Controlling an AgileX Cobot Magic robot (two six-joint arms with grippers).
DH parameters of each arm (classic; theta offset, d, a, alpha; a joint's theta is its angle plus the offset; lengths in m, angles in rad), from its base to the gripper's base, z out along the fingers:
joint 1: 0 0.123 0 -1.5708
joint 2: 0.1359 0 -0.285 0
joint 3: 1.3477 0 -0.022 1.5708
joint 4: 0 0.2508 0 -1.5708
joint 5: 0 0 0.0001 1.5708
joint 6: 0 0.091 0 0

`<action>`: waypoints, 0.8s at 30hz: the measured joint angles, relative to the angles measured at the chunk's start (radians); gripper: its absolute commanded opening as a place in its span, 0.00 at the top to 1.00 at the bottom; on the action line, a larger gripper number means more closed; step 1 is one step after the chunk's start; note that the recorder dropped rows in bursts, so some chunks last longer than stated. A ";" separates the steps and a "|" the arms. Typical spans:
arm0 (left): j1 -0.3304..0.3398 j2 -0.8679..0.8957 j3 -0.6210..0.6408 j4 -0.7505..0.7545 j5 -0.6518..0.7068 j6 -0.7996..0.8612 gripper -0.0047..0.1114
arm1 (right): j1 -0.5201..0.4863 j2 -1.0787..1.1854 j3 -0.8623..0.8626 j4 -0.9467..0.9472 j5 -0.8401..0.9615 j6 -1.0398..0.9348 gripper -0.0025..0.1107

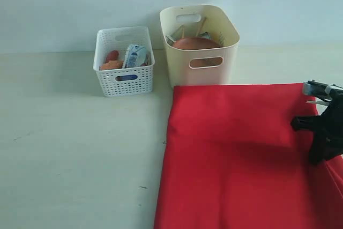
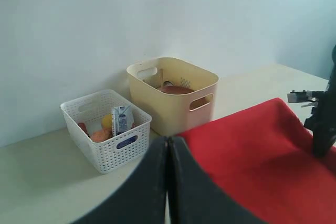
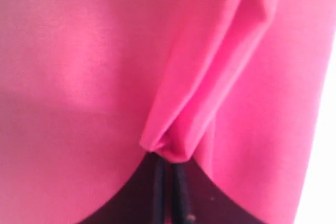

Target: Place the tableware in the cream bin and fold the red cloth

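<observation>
Pale tabletop (image 1: pixel 69 148), plain pale wall (image 1: pixel 80 4), red cloth (image 1: pixel 236 148) spread flat

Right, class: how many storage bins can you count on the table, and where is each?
2. The white lattice basket stands at the back, left of the cream bin, which stands at the far edge of the red cloth. None looks hidden.

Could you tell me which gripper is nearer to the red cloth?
Right. The right gripper pinches a fold of the red cloth; the left gripper hangs apart from it.
</observation>
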 measured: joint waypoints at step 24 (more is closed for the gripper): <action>0.000 0.000 0.002 0.000 0.000 0.000 0.96 | -0.329 0.038 -0.118 -0.257 -0.091 0.200 0.98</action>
